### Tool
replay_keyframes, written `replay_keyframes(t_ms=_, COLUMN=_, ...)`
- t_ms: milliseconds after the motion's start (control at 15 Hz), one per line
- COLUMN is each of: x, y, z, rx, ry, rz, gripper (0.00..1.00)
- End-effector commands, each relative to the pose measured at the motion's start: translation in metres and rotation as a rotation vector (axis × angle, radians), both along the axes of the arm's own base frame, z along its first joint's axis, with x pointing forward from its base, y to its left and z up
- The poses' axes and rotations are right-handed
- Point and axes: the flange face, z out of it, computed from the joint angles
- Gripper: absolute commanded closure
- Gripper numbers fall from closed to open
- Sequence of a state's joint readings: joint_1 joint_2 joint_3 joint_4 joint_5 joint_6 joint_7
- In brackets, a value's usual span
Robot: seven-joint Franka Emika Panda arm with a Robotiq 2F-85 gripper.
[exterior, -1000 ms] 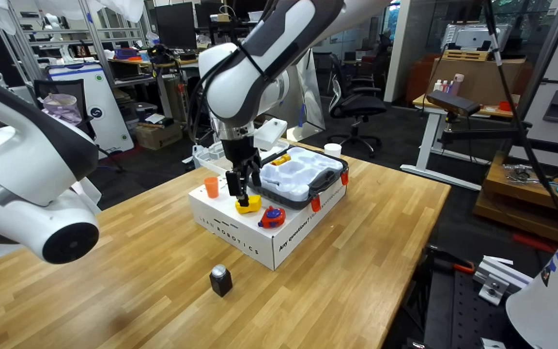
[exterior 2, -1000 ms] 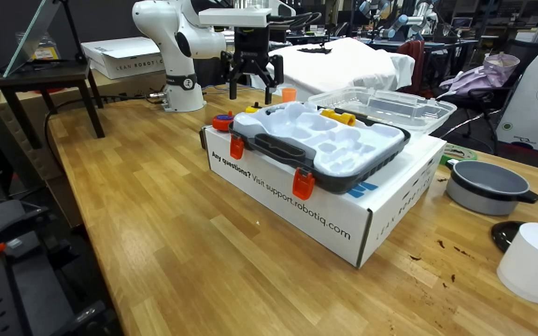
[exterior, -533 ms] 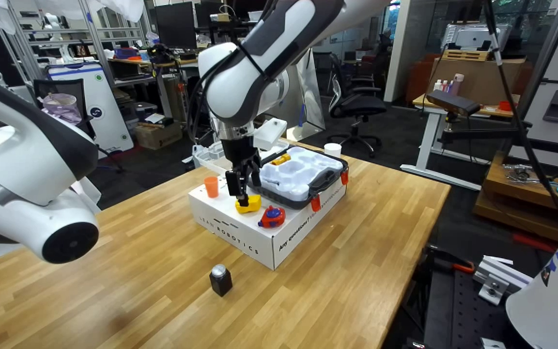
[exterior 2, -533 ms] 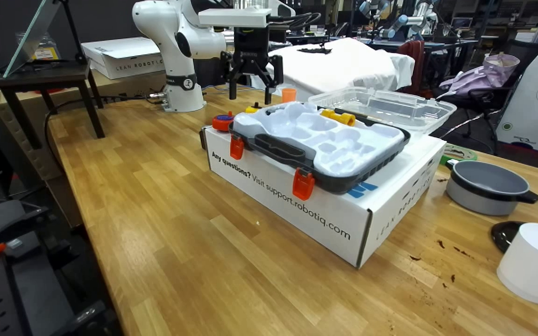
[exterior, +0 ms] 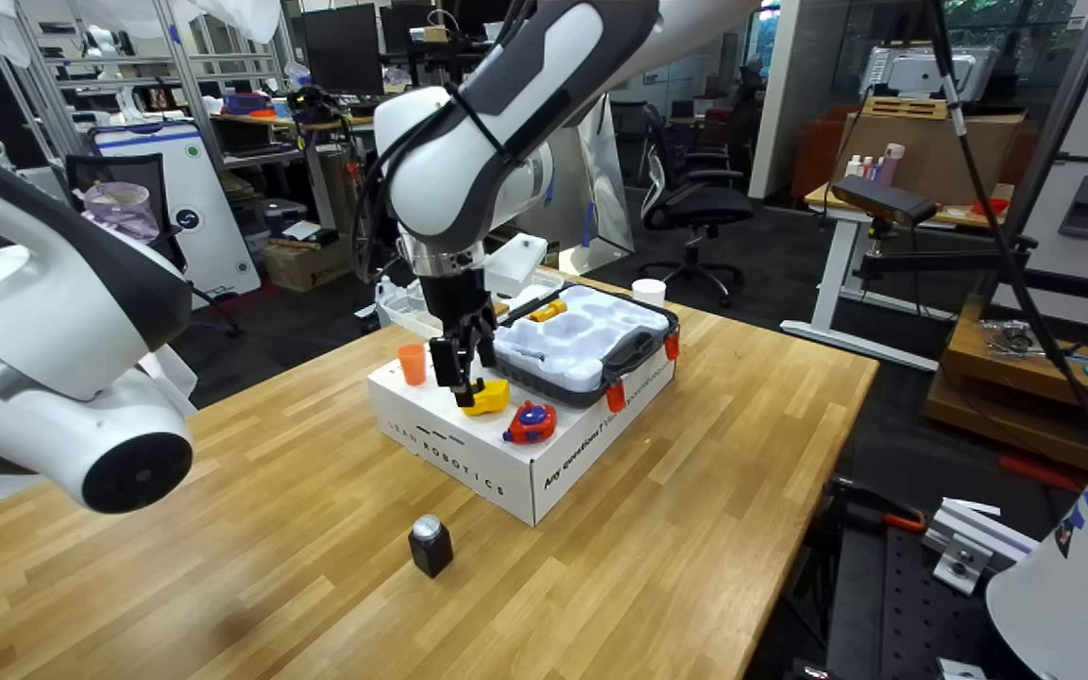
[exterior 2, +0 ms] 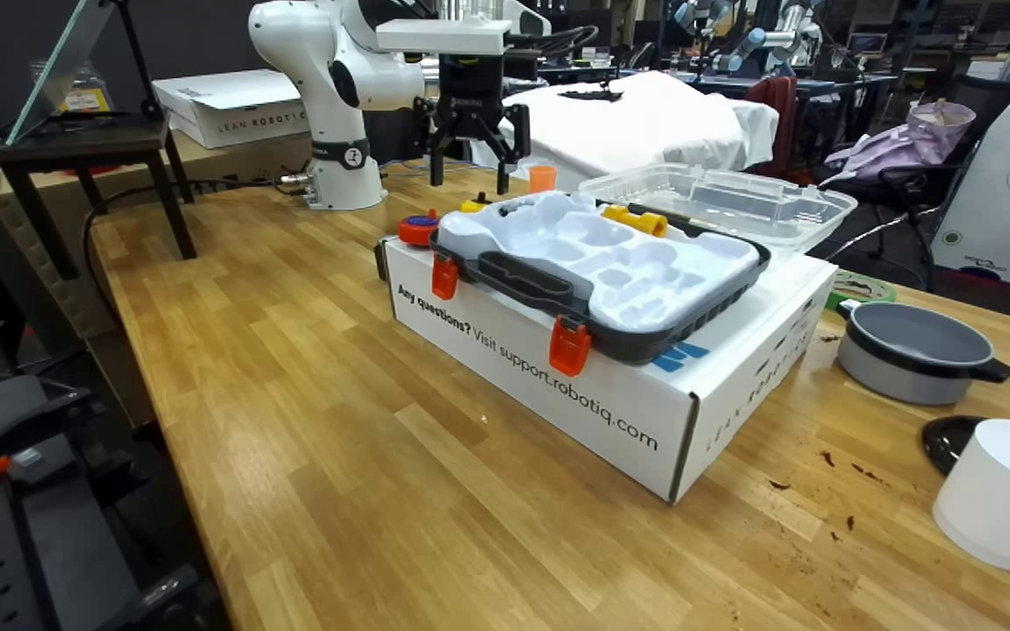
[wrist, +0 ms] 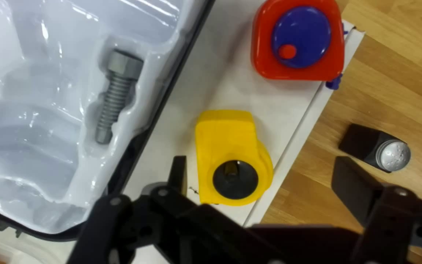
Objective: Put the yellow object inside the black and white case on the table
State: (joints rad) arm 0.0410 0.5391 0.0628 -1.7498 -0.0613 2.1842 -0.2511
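Observation:
The yellow object (wrist: 229, 135), a rounded piece with a black round knob, sits on the white box beside the case. It also shows in an exterior view (exterior: 490, 398) and is mostly hidden behind the case in an exterior view (exterior 2: 474, 205). The black and white case (exterior: 591, 331) lies open on the box, its pale moulded tray also in view (exterior 2: 689, 263) and in the wrist view (wrist: 42, 124). My gripper (wrist: 264, 172) is open and empty, pointing down above the yellow object, which appears nearer the left finger. The gripper also shows in both exterior views (exterior: 474, 378) (exterior 2: 470, 180).
The white box (exterior: 450, 458) stands on the wooden table (exterior: 695, 453). A red-blue piece (wrist: 299, 40) and an orange cup (exterior: 413, 365) are on the box. A yellow piece (exterior 2: 635, 219) and a grey bolt (wrist: 115, 95) lie in the case. A black shaker (exterior: 431, 546) stands in front.
In an exterior view my gripper has shifted slightly left and a little lower, so more of the yellow object shows. The gripper stays open. The objects have not moved.

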Motion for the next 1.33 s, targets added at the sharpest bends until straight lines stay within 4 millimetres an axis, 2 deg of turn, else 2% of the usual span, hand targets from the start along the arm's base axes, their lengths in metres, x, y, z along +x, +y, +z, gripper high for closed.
replay_keyframes(t_ms=0, x=0.01, y=0.001, z=-0.014, rx=0.026, ry=0.03, rz=0.043, gripper=0.0)
replay_keyframes(t_ms=200, x=0.013, y=-0.004, z=-0.028, rx=0.03, ry=0.055, rz=0.06, gripper=0.0)
replay_keyframes(t_ms=333, x=0.015, y=-0.007, z=-0.03, rx=0.032, ry=0.06, rz=0.073, gripper=0.0)
replay_keyframes(t_ms=733, x=0.024, y=-0.011, z=-0.015, rx=0.031, ry=0.039, rz=0.085, gripper=0.0)
replay_keyframes(t_ms=1267, x=0.018, y=-0.01, z=-0.023, rx=0.033, ry=0.078, rz=0.085, gripper=0.0)
